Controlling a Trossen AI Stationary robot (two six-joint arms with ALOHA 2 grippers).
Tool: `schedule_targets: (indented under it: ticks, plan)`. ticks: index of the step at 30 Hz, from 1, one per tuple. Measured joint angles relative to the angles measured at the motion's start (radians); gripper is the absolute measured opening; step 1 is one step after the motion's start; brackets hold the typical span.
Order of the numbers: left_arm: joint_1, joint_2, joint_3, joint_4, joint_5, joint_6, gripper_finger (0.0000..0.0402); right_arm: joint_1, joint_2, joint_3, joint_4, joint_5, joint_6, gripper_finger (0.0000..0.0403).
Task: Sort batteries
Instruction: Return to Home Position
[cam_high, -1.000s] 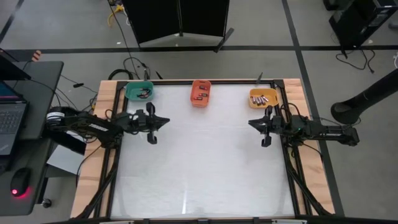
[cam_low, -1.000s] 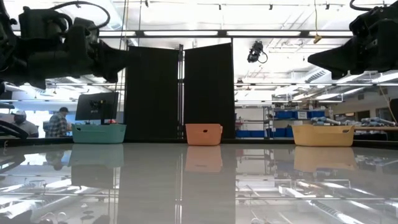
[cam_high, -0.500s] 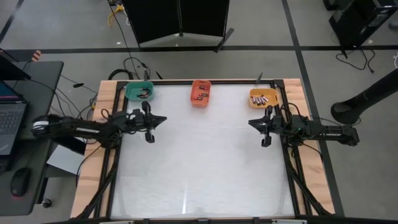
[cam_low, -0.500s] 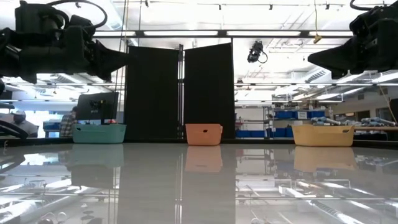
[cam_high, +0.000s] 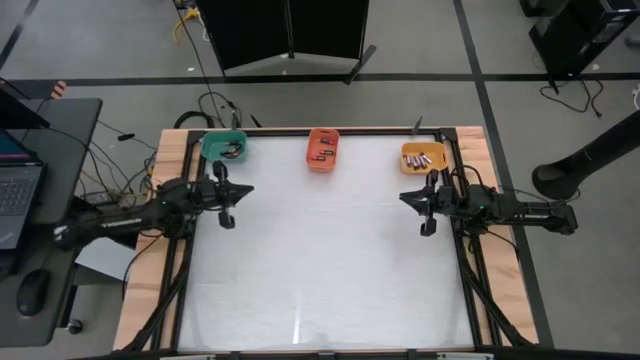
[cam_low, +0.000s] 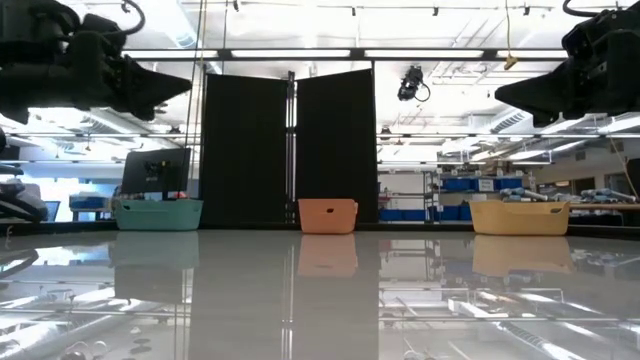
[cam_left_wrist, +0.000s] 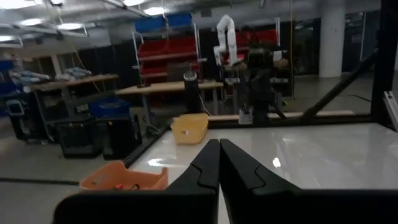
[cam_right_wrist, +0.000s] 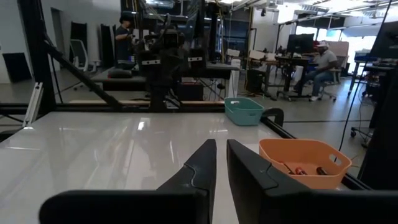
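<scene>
The batteries show only inside three bins along the table's far edge: a teal bin (cam_high: 225, 146), an orange bin (cam_high: 323, 149) and a yellow bin (cam_high: 423, 156). A few dark ones lie in the teal bin (cam_high: 233, 152), red-ended ones in the orange bin (cam_right_wrist: 297, 169), and silvery ones in the yellow bin (cam_high: 424, 160). My left gripper (cam_high: 250, 188) hovers shut near the table's left edge, below the teal bin, pointing level toward the right. My right gripper (cam_high: 402, 197) hovers near the right edge, pointing left, with a narrow empty gap between its fingers (cam_right_wrist: 221, 144).
The white table top (cam_high: 320, 260) lies between the two arms, framed by black rails and wooden side strips. A desk with a laptop and mouse (cam_high: 30, 290) stands beyond the left edge. Black partitions (cam_low: 290, 150) stand behind the far edge.
My left gripper has drawn back toward the table's left edge and risen a little, staying shut, while its arm has stretched out behind it. My right arm has kept still.
</scene>
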Motion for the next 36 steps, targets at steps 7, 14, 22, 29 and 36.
schedule_targets:
  ticks: [7,14,22,29,36]
  plan:
    - [0.019,-0.235,0.0,-0.198,-0.054,0.024,0.0014,0.0,0.0,0.0,0.0,0.0,0.0,0.0046]
    - [0.029,-0.298,0.0,-0.391,-0.06,-0.038,0.0014,0.0,0.0,0.0,0.0,0.0,0.0,0.0049]
    - [0.031,-0.298,0.0,-0.415,-0.173,-0.083,0.0015,0.0,0.0,0.0,0.007,0.0,-0.013,0.0047]
    - [0.045,-0.281,0.0,-0.413,-0.199,-0.086,0.0015,0.0,0.0,0.0,0.007,0.0,-0.015,0.0047]
    - [0.045,-0.28,-0.001,-0.408,-0.204,-0.068,0.0015,0.0,0.0,0.0,0.007,0.0,-0.015,0.005]
